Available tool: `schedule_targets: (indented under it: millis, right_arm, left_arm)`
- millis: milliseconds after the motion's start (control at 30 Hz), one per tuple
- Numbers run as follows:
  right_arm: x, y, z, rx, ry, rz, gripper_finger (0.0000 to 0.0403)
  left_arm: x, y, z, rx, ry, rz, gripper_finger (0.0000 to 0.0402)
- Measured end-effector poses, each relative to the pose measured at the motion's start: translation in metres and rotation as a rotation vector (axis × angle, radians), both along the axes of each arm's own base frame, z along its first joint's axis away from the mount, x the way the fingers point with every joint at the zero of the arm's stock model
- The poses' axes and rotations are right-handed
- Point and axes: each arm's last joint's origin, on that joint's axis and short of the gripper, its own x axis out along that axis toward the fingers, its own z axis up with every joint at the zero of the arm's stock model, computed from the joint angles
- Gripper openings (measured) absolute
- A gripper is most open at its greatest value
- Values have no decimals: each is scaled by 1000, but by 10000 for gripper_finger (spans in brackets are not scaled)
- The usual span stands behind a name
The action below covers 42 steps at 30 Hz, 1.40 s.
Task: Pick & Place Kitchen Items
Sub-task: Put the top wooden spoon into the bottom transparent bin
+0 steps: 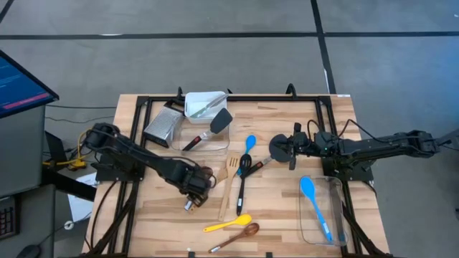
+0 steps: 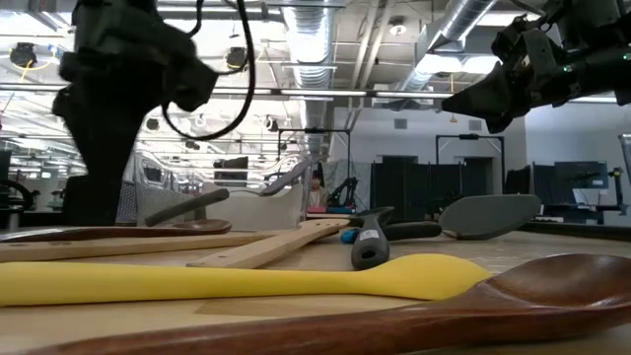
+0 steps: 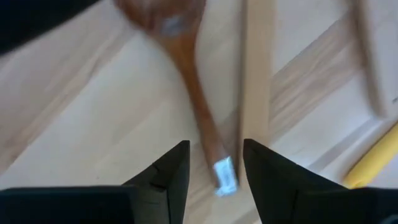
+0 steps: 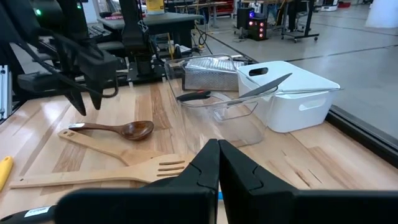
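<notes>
A dark wooden spoon (image 1: 203,183) lies flat on the table, its bowl (image 4: 139,129) toward the far side and a white label on its handle end (image 3: 225,176). My left gripper (image 3: 216,149) points down over that handle end, open, one finger on either side of the handle and clear of it; the right wrist view shows the left gripper (image 4: 88,107) a little above the spoon. My right gripper (image 1: 290,152) hangs shut over the table's right half, holding nothing. A wooden slotted turner (image 1: 229,179) and a plain wooden stick-handled spoon (image 4: 99,144) lie beside the dark spoon.
A yellow spoon (image 1: 226,223) and a brown wooden spoon (image 1: 237,236) lie near the front edge. A blue spoon (image 1: 249,143) and a black-handled utensil (image 1: 242,179) lie mid-table. A clear tub (image 1: 333,236) at right holds a blue spoon. At the back stand a white tub (image 1: 204,107), a grater (image 1: 161,125) and a black spatula (image 1: 215,125).
</notes>
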Motion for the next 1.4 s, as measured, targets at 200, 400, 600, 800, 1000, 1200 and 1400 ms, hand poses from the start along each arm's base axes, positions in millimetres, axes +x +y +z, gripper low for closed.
schedule_targets:
  millis: [200,400,600,800,1000,1200,1400]
  right_arm:
    - [0,0,0,10,-2,-2,0]
    - [0,0,0,10,-3,-1,0]
    - [0,0,0,10,-2,-1,0]
    - [0,0,0,10,-3,-1,0]
    - [0,0,0,10,-2,-1,0]
    - [0,0,0,10,-2,-1,0]
    - [0,0,0,10,-2,-1,0]
  left_arm:
    - [0,1,-6,27,-39,7,135]
    - [-8,4,-22,24,-21,51,135]
    - [-5,2,-31,-46,-92,45,135]
    - [-9,3,-36,-52,-84,72,135]
    - [-9,3,-37,-67,-76,70,135]
    - [-13,5,-30,-152,-59,63,135]
    - [-16,11,-5,-168,-162,73,135]
